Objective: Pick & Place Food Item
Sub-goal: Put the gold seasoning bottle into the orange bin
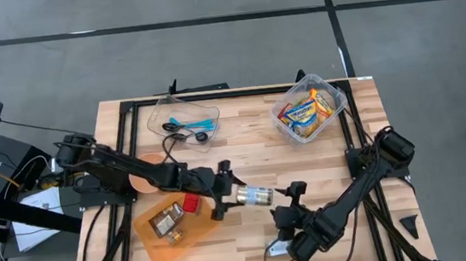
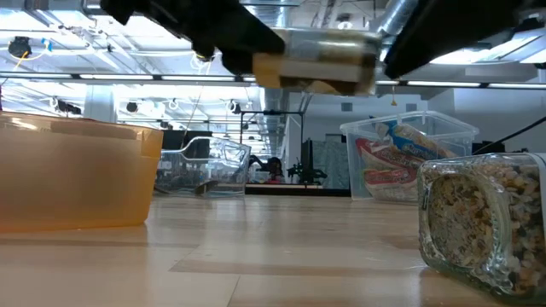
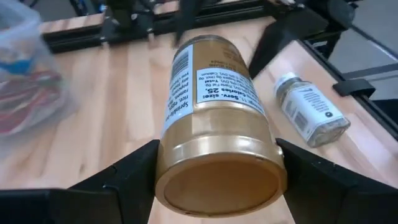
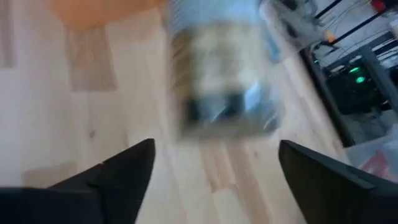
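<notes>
Robotics lab or industrial workspace, wooden desk (image 1: 244,159) on a black metal frame (image 1: 129,115), grey concrete floor (image 1: 206,30), exposed ceiling ducts and strip lights (image 2: 77,43) (open hall behind), loose cables.

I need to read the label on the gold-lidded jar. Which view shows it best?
The left wrist view: the jar fills it, label sharp, held in the left claw. High view shows it tiny, low view only its side, right wrist view blurred.
</notes>
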Controlling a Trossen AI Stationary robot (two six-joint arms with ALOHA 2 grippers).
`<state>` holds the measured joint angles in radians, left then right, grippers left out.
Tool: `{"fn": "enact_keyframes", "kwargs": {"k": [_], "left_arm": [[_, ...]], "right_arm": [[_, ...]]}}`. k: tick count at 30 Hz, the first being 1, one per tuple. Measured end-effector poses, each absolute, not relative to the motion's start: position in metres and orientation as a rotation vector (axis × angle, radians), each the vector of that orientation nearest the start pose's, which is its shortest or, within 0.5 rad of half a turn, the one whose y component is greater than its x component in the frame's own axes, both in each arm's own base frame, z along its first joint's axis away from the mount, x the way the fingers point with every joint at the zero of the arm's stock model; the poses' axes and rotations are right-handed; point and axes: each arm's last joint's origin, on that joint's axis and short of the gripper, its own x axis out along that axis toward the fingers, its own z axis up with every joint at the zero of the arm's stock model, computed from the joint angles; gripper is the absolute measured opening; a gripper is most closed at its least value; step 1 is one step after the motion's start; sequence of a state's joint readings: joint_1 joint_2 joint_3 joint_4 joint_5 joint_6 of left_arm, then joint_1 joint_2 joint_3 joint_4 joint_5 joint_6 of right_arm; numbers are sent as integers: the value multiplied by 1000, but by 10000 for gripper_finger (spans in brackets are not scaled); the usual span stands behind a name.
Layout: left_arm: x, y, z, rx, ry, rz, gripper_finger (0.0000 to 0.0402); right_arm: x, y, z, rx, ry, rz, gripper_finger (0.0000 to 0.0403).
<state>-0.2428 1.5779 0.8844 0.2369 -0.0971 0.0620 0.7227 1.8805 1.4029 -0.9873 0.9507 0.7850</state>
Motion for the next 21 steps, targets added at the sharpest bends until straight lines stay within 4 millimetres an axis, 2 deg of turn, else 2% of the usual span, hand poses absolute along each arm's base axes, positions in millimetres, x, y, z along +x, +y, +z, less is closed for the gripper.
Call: {"fn": "enact_keyframes", "kwargs": {"k": [4,7,14,21], "left_arm": [[309,-73,234,154,480,-99,273],[294,-70,239,178,555,-32,273],[262,-62,251,148,700,1,273],[233,-57,265,44,852,-13,273]], "right_arm": [[278,213,210,-354,822,-556,376],[274,207,210,-351,841,-606,392],[263,203,211,-328,853,-683,393],[263,202,211,-326,853,-689,391]]}}
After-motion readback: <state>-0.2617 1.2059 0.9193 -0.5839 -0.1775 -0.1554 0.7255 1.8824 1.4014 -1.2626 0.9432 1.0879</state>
